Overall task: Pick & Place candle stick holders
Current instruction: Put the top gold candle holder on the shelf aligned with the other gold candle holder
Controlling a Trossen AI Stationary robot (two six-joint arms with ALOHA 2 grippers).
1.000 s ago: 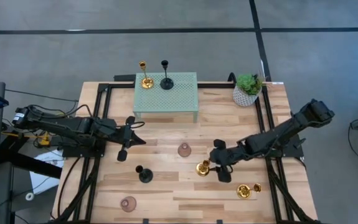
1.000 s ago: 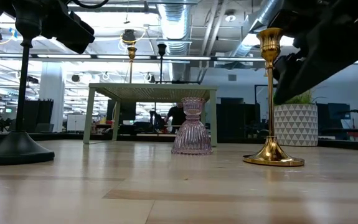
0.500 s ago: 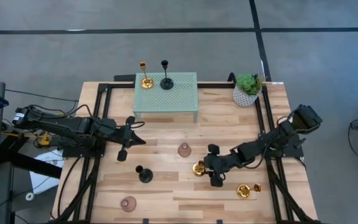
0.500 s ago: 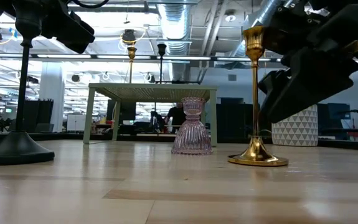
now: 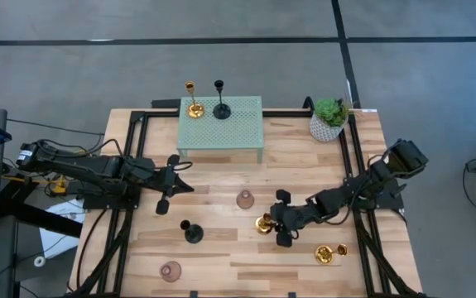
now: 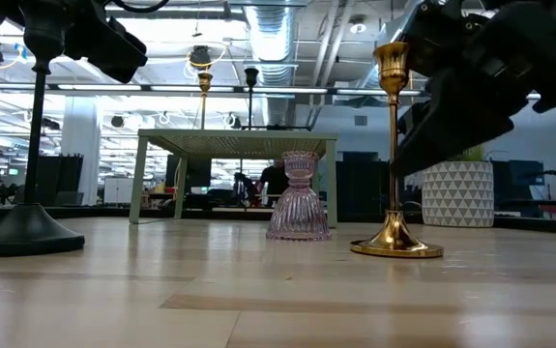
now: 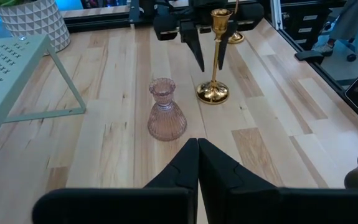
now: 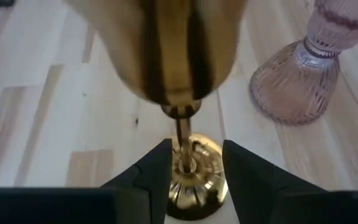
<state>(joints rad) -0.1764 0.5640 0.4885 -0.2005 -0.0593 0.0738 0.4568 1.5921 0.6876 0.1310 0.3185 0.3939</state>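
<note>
A gold candle stick holder (image 5: 263, 223) stands upright on its round base on the table. My right gripper (image 5: 280, 218) is part open and slants down, one finger on either side of its slim stem (image 8: 182, 132). My left gripper (image 5: 171, 184) is shut and empty above the table's left half. A pink glass holder (image 5: 245, 199), a black holder (image 5: 192, 232) and a second pink one (image 5: 170, 271) stand on the table. Another gold holder (image 5: 329, 253) stands upright near the right front. A gold holder (image 5: 193, 105) and a black holder (image 5: 221, 107) stand on the green perforated stand (image 5: 238, 124). My right gripper has its fingers (image 8: 155, 169) on either side of the gold holder's stem, coming at a slant from the table's right, below halfway up it. A gap shows on each side of the stem in the right wrist view. I cannot tell whether any part of the gripper touches the holder.
A potted green plant (image 5: 330, 118) in a white pot stands at the far right corner. Black frame rails (image 5: 355, 165) run along the table's left and right sides. Bare wood lies between the stand and the pink glass holder.
My right gripper has moved toward the table's left, and its fingers have come around the gold holder's stem. The holder, still upright, has slid a little toward the table's left along the table.
</note>
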